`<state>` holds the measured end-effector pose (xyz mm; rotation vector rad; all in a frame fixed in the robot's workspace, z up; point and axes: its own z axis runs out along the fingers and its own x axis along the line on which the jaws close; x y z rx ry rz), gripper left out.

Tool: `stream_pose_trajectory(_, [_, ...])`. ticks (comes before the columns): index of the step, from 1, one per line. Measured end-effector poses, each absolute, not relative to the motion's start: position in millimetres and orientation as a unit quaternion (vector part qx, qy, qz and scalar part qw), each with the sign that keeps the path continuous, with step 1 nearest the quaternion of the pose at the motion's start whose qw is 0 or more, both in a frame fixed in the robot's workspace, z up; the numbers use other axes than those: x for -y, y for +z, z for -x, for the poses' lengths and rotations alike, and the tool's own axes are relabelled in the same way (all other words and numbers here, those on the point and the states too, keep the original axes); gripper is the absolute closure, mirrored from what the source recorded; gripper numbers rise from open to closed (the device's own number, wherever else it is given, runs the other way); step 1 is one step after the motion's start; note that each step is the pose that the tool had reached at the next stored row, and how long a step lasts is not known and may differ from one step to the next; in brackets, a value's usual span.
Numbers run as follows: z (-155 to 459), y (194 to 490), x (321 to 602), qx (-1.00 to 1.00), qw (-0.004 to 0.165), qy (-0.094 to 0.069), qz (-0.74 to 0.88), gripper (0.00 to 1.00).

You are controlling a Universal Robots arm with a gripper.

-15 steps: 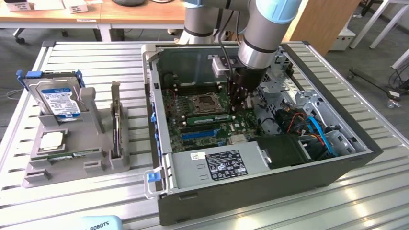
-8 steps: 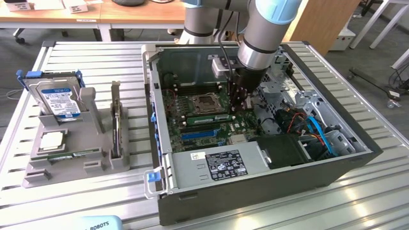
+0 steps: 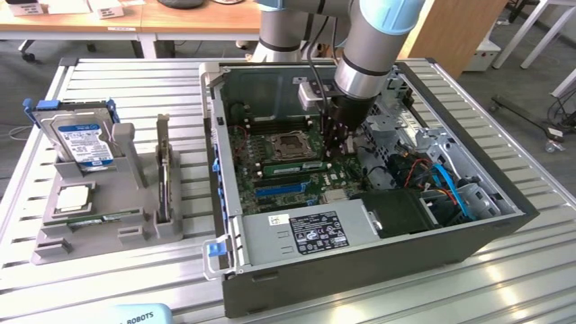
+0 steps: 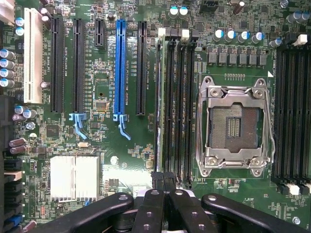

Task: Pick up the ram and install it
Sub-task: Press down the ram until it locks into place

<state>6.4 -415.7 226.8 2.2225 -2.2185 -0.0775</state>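
green ram (image 3: 293, 164), black pincer (image 4: 163, 182)

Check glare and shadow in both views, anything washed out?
Exterior view: bright glare on the slatted table near the case; the case interior is shaded under the arm. Wrist view: even light, the silver heatsink nearly washed out, the CPU socket readable, the pincer dark.

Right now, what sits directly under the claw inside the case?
The motherboard's black memory slots lie below it, next to the empty processor socket. The claw covers the slots' near ends, so what is seated there cannot be told.
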Motion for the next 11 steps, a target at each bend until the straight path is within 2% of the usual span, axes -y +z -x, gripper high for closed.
stream_pose_trajectory(11, [-6.4, 225.8, 415.7, 0.706, 0.0, -0.025, -0.708, 0.9])
